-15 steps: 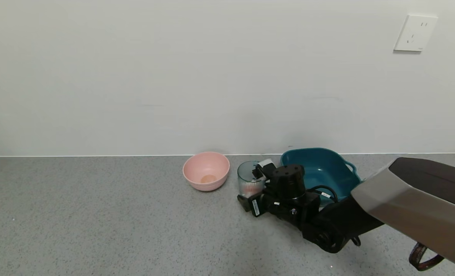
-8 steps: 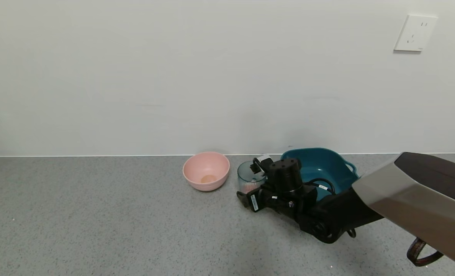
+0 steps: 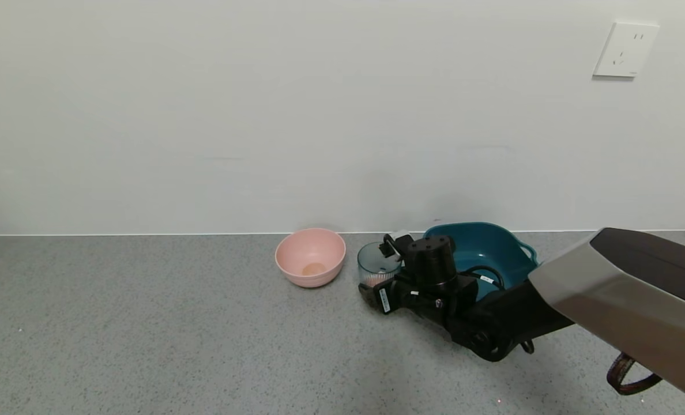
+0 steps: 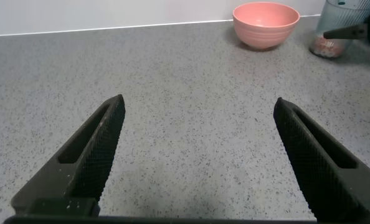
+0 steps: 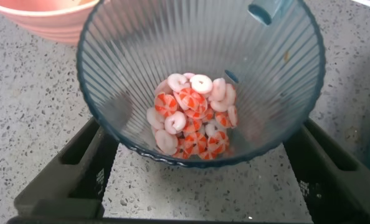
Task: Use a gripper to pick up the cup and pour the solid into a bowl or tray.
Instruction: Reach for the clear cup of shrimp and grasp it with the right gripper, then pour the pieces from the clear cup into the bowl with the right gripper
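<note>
Right gripper [image 3: 380, 282] sits low on the grey counter [image 3: 146, 334], its two black fingers [image 5: 66, 168] set on either side of the cup [image 3: 379, 264] and only starting to close on its ribbed wall. That clear blue-green cup stands upright between the round pink bowl [image 3: 311, 256] on its left and the dark teal basin [image 3: 492, 248] on its right, near the far wall. Inside the cup, the solid [image 5: 194, 118] lies heaped on the bottom as small pink-orange and white lumps. Left gripper [image 4: 197, 162] hovers above bare counter well to the left, fingers spread wide, holding nothing.
</note>
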`<state>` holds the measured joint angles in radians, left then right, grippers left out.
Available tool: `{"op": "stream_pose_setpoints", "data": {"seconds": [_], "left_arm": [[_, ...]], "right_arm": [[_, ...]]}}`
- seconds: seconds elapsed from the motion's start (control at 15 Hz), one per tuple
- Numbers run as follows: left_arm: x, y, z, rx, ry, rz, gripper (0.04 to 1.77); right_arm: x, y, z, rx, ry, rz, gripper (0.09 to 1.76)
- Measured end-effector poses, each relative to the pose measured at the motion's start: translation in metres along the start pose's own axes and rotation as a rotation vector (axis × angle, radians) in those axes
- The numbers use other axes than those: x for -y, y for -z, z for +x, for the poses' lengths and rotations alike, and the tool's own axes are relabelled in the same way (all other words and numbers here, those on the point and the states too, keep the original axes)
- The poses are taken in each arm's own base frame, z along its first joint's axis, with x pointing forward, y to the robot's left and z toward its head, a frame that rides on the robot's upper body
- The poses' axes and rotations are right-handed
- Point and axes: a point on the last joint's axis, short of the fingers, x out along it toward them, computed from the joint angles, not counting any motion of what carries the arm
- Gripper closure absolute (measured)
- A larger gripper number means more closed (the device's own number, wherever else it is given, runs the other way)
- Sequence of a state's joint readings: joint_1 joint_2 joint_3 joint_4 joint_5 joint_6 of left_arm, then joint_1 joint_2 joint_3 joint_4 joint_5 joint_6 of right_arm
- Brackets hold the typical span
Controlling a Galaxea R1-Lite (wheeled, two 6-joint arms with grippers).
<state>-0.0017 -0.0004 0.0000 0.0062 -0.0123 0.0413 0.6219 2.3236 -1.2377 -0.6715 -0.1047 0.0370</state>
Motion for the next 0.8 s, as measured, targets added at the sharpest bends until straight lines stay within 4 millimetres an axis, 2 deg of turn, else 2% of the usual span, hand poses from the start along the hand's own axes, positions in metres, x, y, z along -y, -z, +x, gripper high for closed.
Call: {"op": "stream_pose_setpoints", "data": {"seconds": [0.07, 0.2, 0.8], "left_arm": [[0.0, 0.0, 0.0, 0.0, 0.0, 0.0, 0.09], [0.0, 0.0, 0.0, 0.0, 0.0, 0.0, 0.09], [0.0, 0.0, 0.0, 0.0, 0.0, 0.0, 0.09]], "right_arm": [[0.0, 0.0006, -0.0001, -0.002, -0.002, 0.0, 0.38], [0.0006, -0.0002, 0.0001, 0.001, -0.001, 0.001, 0.51], [0.0026, 0.0013, -0.0009, -0.001, 0.007, 0.018, 0.53]]}}
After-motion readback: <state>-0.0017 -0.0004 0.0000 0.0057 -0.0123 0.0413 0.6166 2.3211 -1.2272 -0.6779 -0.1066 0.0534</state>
